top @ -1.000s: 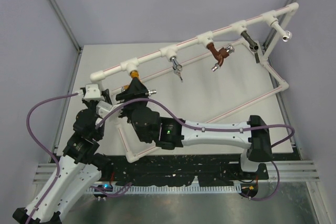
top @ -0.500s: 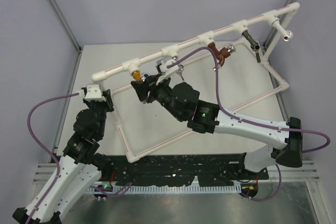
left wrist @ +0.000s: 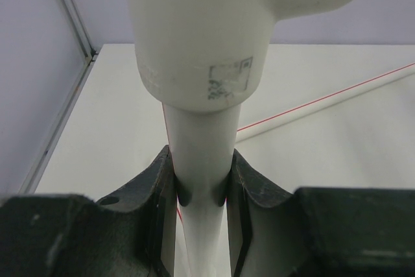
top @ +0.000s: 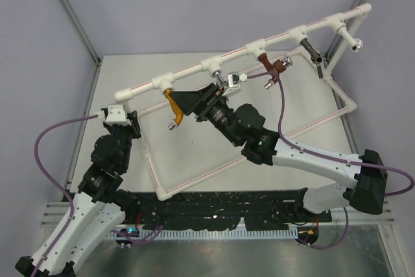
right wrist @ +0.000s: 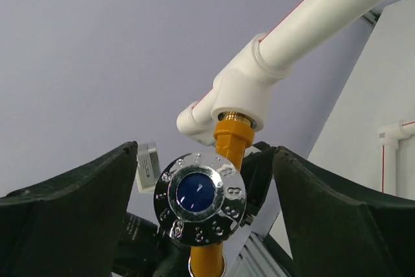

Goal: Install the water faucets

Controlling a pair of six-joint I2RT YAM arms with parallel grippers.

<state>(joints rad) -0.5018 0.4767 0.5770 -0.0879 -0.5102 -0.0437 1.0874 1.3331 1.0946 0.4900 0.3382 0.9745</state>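
An orange-yellow water faucet [top: 171,104] hangs screwed into the leftmost white tee [top: 160,83] of the pipe rail. In the right wrist view its silver knob with the blue centre [right wrist: 200,198] faces the camera, below the orange neck [right wrist: 231,137]. My right gripper [top: 182,100] stands open around it, with a black finger on each side and a gap to the knob on both. My left gripper [top: 127,123] is shut on the upright white pipe [left wrist: 200,160] just below the elbow fitting [left wrist: 201,30].
Further along the rail hang a silver tap [top: 228,81], a reddish-brown tap [top: 272,68], a dark grey tap [top: 312,51] and a silver tap at the end [top: 355,45]. The white pipe frame [top: 194,178] lies across the table. Purple cables loop beside both arms.
My right gripper turned the orange faucet at the tee while swinging right, then opened off it. The left gripper kept its hold on the pipe.
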